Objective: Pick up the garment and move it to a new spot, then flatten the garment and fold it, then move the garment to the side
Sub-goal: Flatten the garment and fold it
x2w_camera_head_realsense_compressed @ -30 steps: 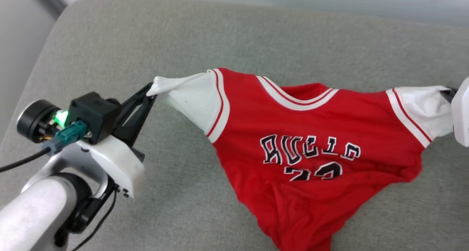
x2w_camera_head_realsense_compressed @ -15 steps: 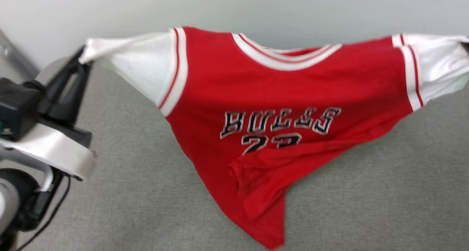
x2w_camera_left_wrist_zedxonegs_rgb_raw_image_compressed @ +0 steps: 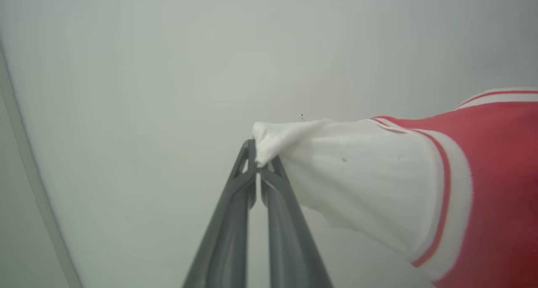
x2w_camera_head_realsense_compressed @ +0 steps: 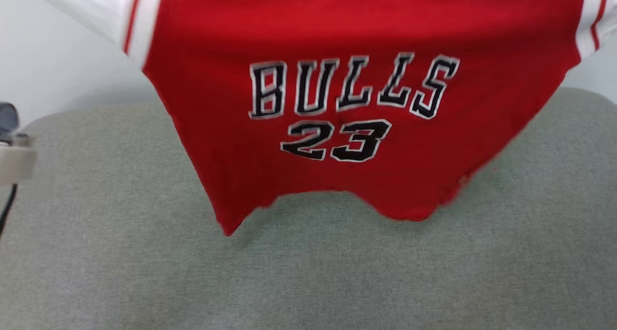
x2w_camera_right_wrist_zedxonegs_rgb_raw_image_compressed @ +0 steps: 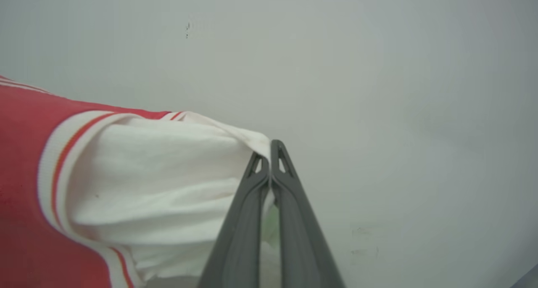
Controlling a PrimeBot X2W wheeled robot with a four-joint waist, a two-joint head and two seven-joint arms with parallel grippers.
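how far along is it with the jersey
Done: the jersey is picked up, hanging spread over the grey cushion. In hand: the left gripper and right gripper each pinch a white sleeve tip. Left: lay it at a new spot, flatten, fold, move aside.

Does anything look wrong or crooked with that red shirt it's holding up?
Slightly. The garment hangs from both sleeve tips, pinched by the left gripper and right gripper, but its bottom hem is uneven: one corner droops to a point while the other side looks bunched. No tears show.
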